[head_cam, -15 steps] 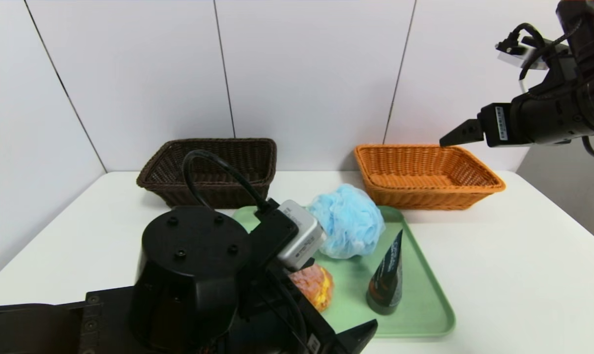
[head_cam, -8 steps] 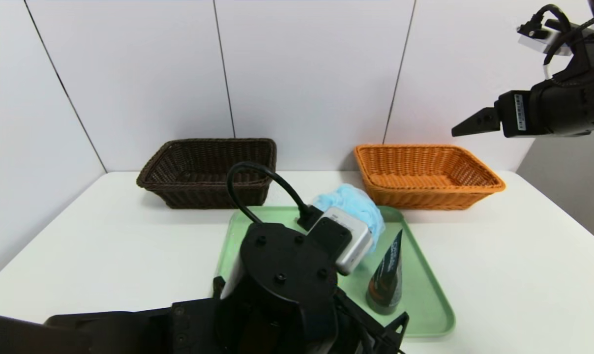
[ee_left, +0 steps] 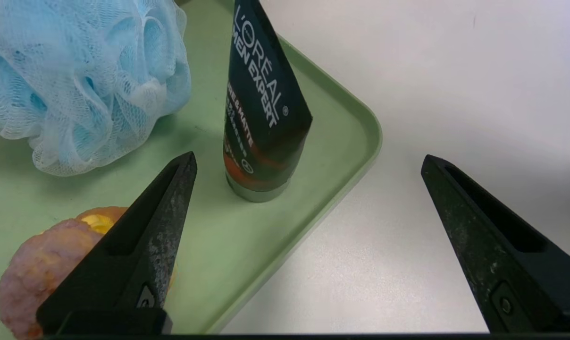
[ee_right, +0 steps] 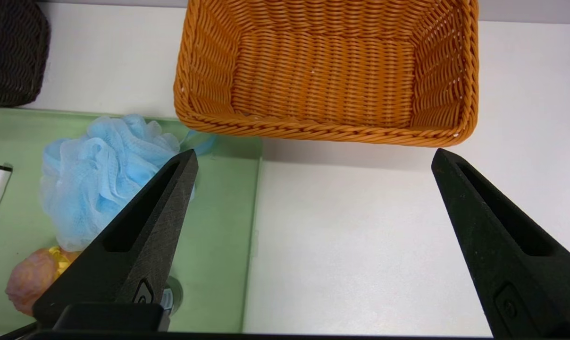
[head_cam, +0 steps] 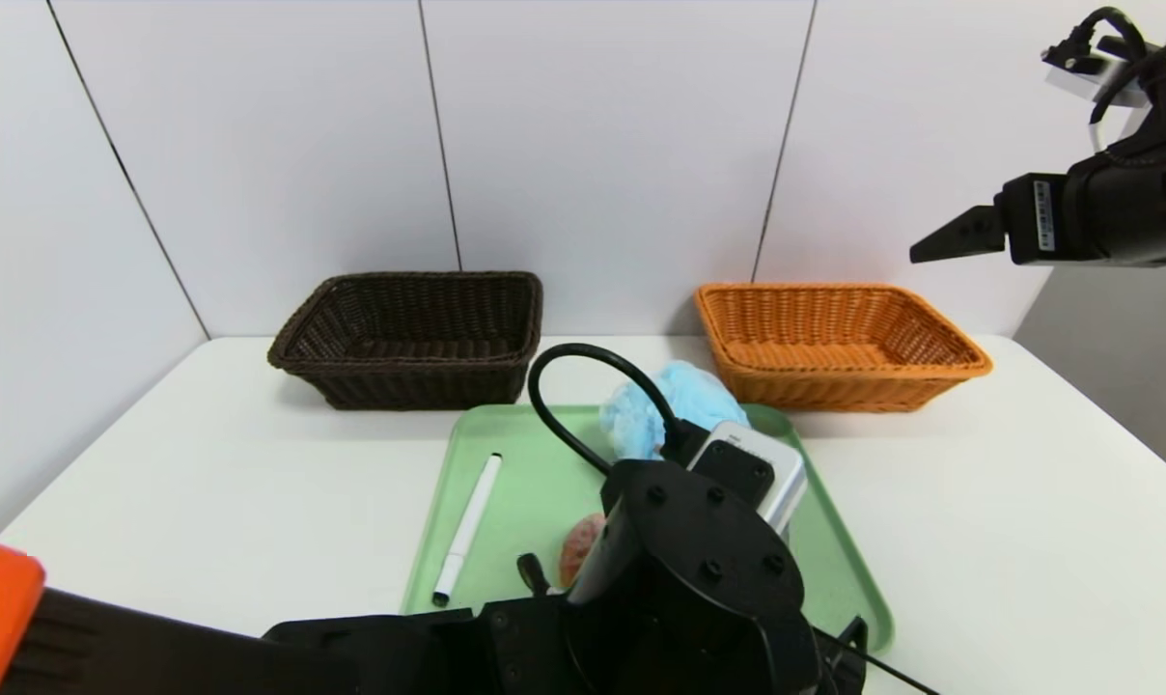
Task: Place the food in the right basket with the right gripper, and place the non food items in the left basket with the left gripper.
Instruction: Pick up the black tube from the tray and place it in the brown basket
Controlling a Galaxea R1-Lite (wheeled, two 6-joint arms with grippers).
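Gleaming black tapered tube (ee_left: pixel 261 108), frothy mesh pouf (ee_left: pixel 82 75)

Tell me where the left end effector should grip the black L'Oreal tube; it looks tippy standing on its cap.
Probably across the round lower body just above the cap, coming in level from the tray's near corner. The L'Oreal tube stands cap-down on the green tray, flattening toward its crimped top, so low is likely steadier. The open left end effector already faces it, with the blue bath pouf beside.
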